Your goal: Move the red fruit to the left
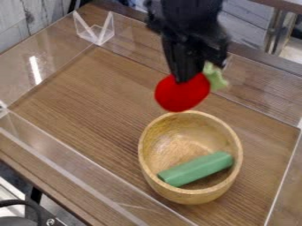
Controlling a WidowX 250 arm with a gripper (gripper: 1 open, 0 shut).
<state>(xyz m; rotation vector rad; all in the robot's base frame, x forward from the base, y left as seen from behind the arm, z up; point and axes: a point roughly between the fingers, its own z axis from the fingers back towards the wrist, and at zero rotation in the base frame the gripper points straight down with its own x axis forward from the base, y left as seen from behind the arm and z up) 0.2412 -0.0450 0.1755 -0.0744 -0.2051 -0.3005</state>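
While my pincer (189, 78) is gripping the red fruit (182, 94) near the wooden bowl (144, 152), any slip is risking a drop inside.

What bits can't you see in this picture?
- Camera view: black gripper fingertips, blurred and merging into the round red toy fruit.
- Fruit's green leafy top: blurred.
- Robot arm: cut off by the top edge.
- Wooden bowl floor beneath the light-green block.

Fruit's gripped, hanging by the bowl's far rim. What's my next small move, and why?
Probably carry the red fruit leftward at this height: the end effector is shut on it, lifted off the table, and open wood lies left of the wooden bowl.
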